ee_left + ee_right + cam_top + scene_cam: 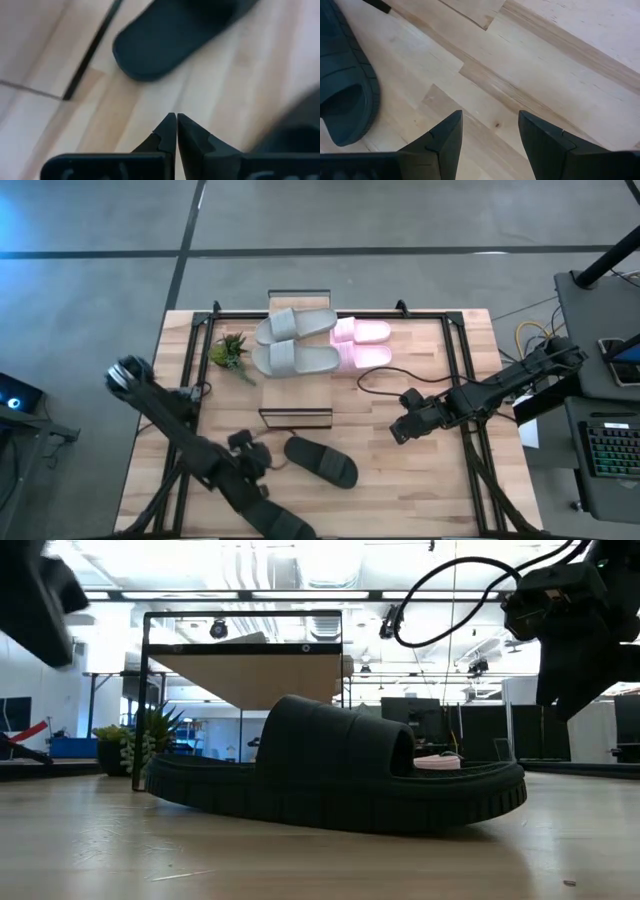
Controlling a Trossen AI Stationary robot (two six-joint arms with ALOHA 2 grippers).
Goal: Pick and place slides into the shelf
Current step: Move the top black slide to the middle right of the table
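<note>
Your left gripper (176, 131) is hovering with fingers pressed together beside the black foam slide (321, 461) lying on the wooden table (430, 480). Your right gripper (489, 131) is hanging spread and empty. Two grey slides (296, 341) are resting atop the plank-topped, black-framed shelf (296, 418), pink slides (360, 343) beside them.

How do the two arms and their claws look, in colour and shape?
Both arms are black, built of jointed segments. The right claw has two dark wedge-shaped fingers; the left claw has the same pointed fingers. A black cable loops above the right arm.
</note>
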